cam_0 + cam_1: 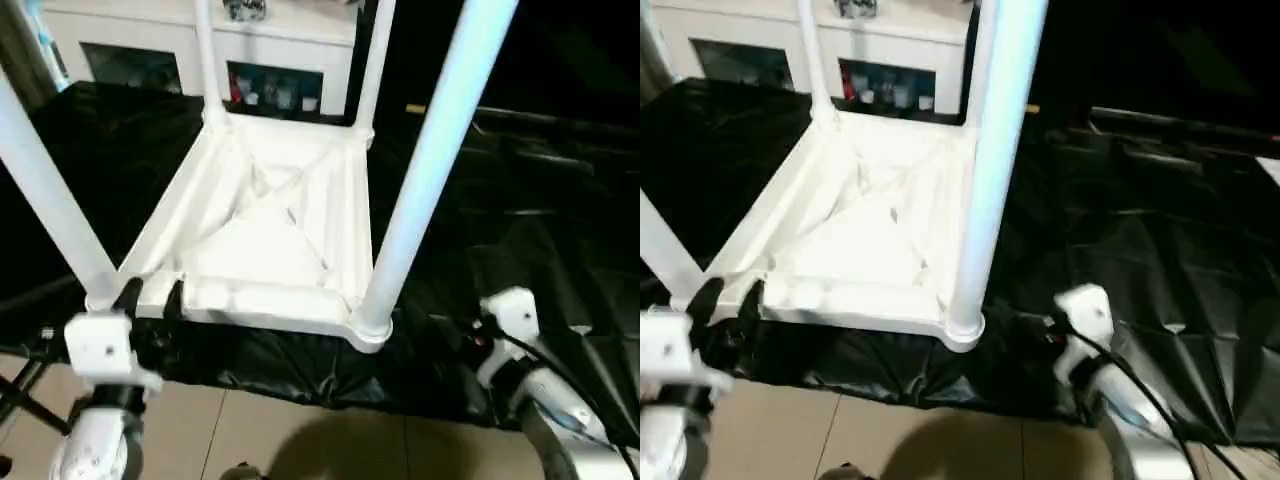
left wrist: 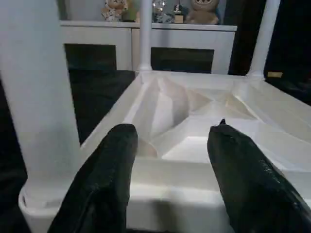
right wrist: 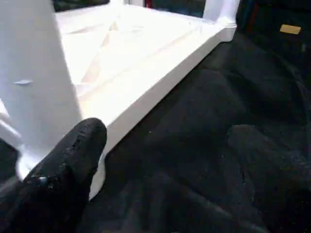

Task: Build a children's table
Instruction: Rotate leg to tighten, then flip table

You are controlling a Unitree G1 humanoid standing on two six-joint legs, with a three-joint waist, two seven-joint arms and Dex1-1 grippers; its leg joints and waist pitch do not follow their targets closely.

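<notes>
Lying upside down on a crinkled black plastic sheet (image 1: 520,250), the white plastic children's table (image 1: 270,240) shows its ribbed underside, and four long tapered white legs (image 1: 440,150) rise from its rounded corner sockets. At the table's near rim, close to the near left corner, the left gripper (image 1: 150,298) hovers with its two black fingers (image 2: 104,174) spread apart side by side along the rim, holding nothing; the left near leg stands just beside it. Near the table's near right corner, the right gripper (image 3: 160,165) sits low over the black sheet with its jaws wide and empty, one black finger just beside the flared base of the right near leg. Beyond the table's far edge stands a white cabinet (image 1: 270,50) with dark glass doors. Pale floor tiles (image 1: 280,430) lie on the near side of the table.
</notes>
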